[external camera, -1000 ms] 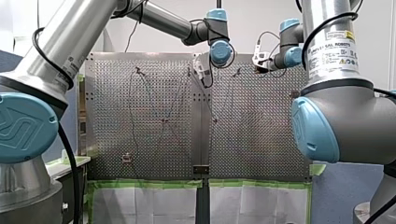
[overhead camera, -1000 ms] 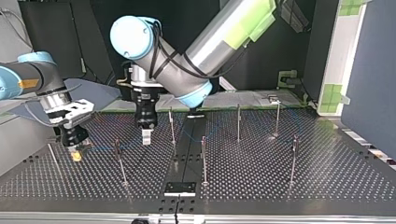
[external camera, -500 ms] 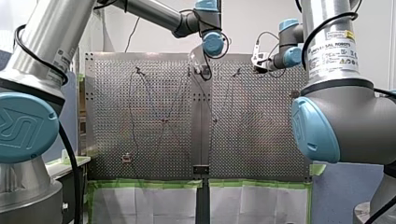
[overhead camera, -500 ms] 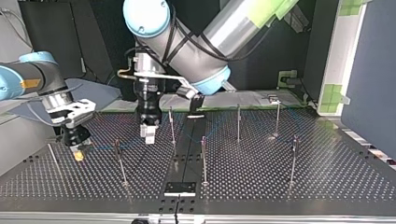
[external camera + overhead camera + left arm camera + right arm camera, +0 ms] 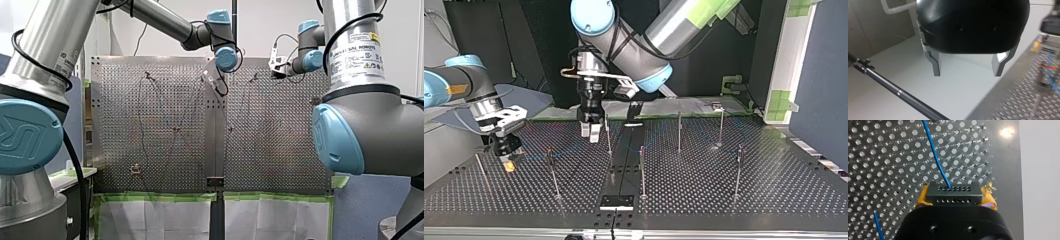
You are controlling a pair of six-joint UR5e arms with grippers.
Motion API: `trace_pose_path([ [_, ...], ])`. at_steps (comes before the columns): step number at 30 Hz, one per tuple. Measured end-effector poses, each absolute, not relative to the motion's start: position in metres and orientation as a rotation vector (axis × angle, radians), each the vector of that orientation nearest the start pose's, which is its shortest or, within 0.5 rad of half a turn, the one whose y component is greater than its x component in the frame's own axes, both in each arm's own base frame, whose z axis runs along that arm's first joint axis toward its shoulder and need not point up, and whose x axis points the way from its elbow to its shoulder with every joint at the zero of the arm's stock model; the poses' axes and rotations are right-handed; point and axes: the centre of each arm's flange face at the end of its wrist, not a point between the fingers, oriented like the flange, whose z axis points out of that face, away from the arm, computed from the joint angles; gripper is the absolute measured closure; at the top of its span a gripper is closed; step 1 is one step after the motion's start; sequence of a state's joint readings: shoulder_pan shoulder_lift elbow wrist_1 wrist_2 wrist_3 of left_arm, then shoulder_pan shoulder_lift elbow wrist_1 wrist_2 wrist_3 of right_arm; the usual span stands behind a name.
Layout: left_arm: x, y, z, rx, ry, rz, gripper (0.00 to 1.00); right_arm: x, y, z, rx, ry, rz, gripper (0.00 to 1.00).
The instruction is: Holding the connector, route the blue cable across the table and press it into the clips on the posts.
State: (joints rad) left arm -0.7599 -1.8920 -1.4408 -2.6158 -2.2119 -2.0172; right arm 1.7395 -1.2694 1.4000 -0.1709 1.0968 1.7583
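A robotics lab: two industrial arms (image 5: 360,125) flank a perforated metal table (image 5: 280,160) set with thin posts (image 5: 642,172), green tape (image 5: 155,196) marking its edge low in the front view.

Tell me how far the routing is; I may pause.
Done: my right gripper is shut on the connector, the blue cable leaving it across the table. In hand: my left gripper hangs open and empty beside a post. Left: pressing into clips; whether any clip holds the cable is too small to tell.
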Motion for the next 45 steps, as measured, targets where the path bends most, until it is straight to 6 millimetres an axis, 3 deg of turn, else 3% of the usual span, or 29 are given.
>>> trace_pose_path([
  [11, 0.403, -0.473, 0.379, -0.422, 1.278, -0.596, 0.0, 0.277, -0.569, 0.421, 1.599, -0.98, 1.802, 1.0],
  [45, 0.369, -0.441, 0.282, -0.388, 1.285, -0.54, 0.0, 0.276, -0.568, 0.42, 1.61, -0.985, 1.788, 1.0],
])
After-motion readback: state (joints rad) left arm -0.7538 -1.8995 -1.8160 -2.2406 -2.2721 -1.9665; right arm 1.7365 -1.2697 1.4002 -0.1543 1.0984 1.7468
